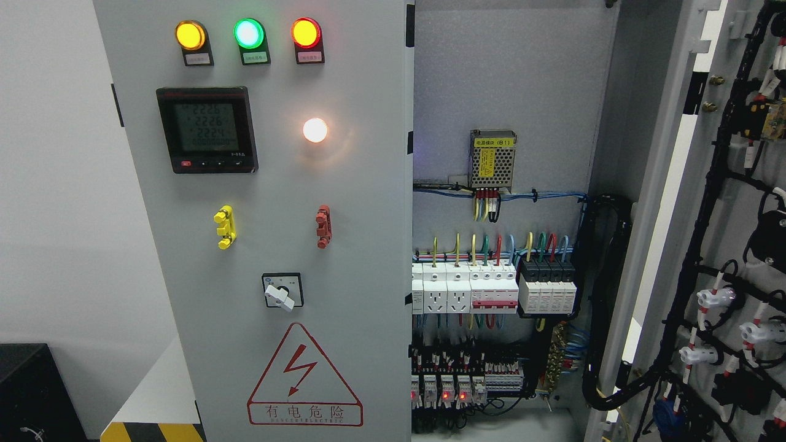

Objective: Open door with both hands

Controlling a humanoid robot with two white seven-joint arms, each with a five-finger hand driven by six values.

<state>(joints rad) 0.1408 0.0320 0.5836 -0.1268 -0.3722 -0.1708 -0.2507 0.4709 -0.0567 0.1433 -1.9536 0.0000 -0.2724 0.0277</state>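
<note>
Showing an electrical cabinet with two doors and no robot hand or arm anywhere in the head view, so how either hand is set, or whether it holds anything, cannot be told.

Landmark: the left door (258,245), which faces the camera and looks closed or nearly so. On it, top to bottom: three indicator lamps (248,34) in amber, green and red, a digital meter (206,129), a lit white lamp (315,130) right of the meter, a yellow handle (225,227) and a red handle (323,226), a rotary switch (282,291), and a red warning triangle (304,377).

Right of the left door the cabinet interior (497,184) is exposed: a power supply (492,158) up high, a row of breakers (491,288) below it, relays at the bottom. Further right, the right door (724,245) is swung wide, its wired inner face turned toward the camera.

Judgement: the right half of the task looks done and the left door remains. Lit lamps suggest the cabinet is live, so any reach should stay on the door edge, clear of the wiring.
</note>
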